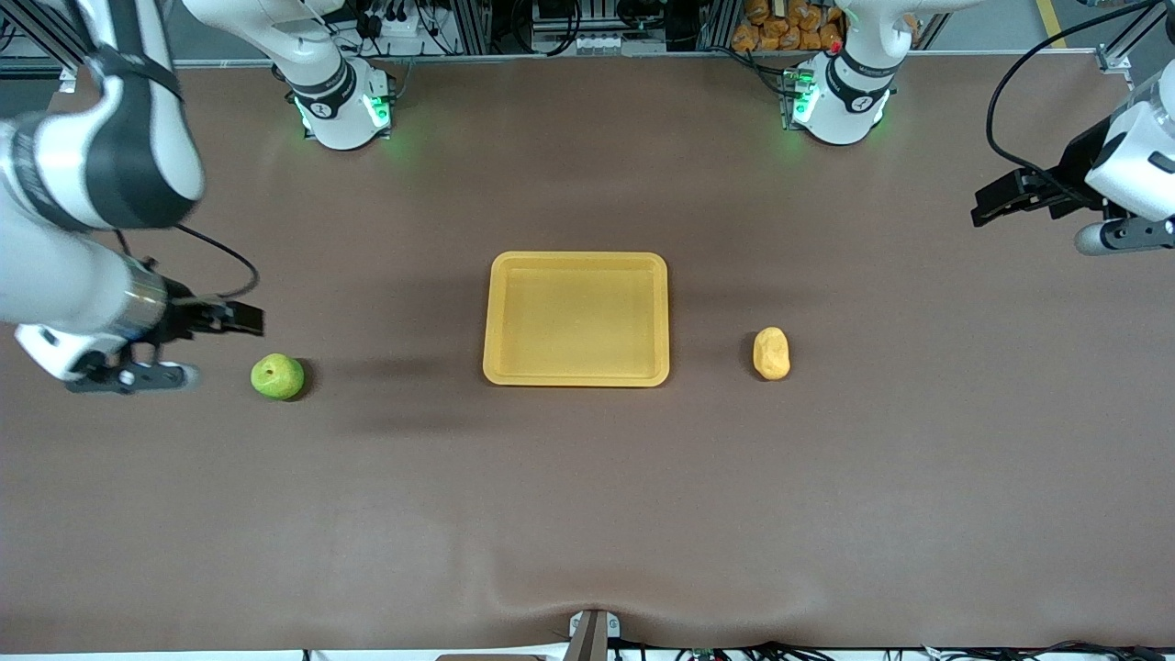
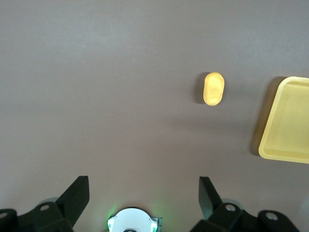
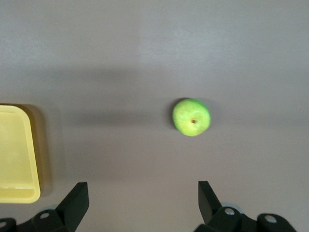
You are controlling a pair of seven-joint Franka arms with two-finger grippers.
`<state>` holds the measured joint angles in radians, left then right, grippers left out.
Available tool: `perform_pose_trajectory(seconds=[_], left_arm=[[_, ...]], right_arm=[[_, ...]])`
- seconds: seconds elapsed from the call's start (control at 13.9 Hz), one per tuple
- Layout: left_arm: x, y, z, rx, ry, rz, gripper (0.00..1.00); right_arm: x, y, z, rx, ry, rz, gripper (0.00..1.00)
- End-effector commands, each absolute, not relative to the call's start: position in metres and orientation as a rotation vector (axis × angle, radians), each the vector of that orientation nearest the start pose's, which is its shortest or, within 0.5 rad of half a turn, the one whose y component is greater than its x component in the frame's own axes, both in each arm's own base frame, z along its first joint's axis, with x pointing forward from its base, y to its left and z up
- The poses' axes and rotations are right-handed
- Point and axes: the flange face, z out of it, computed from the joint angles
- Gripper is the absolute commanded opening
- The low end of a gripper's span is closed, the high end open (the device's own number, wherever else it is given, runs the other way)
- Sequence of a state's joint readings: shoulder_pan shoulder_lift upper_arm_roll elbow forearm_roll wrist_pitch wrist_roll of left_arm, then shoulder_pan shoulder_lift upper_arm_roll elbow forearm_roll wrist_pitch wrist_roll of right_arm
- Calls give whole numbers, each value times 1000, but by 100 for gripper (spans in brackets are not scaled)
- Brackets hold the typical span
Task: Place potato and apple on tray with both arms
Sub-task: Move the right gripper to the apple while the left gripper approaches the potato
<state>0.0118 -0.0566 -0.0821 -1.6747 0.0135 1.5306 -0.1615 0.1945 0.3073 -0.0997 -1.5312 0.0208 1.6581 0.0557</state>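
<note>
Right gripper (image 1: 240,319) spread wide, hanging empty over bare table (image 1: 587,496) just beside apple (image 1: 277,376), at the right arm's end. Left gripper (image 1: 996,197) likewise parted and empty, up over the left arm's end, well apart from potato (image 1: 771,353). Tray (image 1: 576,376) lying bare between apple and potato; no readable writing anywhere.

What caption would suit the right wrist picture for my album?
Open right gripper above the brown table, with a round green apple ahead and a shallow yellow plastic tray at the edge.
</note>
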Motion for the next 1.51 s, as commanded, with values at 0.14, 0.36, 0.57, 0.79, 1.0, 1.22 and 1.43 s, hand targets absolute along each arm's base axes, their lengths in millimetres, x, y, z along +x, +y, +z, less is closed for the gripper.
perform_pose_trajectory(seconds=[0.14,0.36,0.57,0.79,1.0,1.22,1.43], left_arm=[[529,-45,583,-3121,-130,118,100],[529,-57,562,-3116,-101,107,100],[530,-65,545,-3114,-107,89,100],[528,-65,533,-3114,-107,87,100],[529,-72,523,-3114,-109,68,100],[529,-78,511,-3116,-103,39,100],[529,-85,493,-3118,-150,5,100]], right_arm=[[637,62,457,-3153,-157,299,100],[647,32,439,-3113,-395,299,100],[650,7,420,-3087,-452,341,100],[653,-7,405,-3082,-414,375,100],[653,-20,393,-3003,-325,376,100],[653,-33,383,-2969,-267,384,100],[654,-36,379,-2969,-262,391,100]])
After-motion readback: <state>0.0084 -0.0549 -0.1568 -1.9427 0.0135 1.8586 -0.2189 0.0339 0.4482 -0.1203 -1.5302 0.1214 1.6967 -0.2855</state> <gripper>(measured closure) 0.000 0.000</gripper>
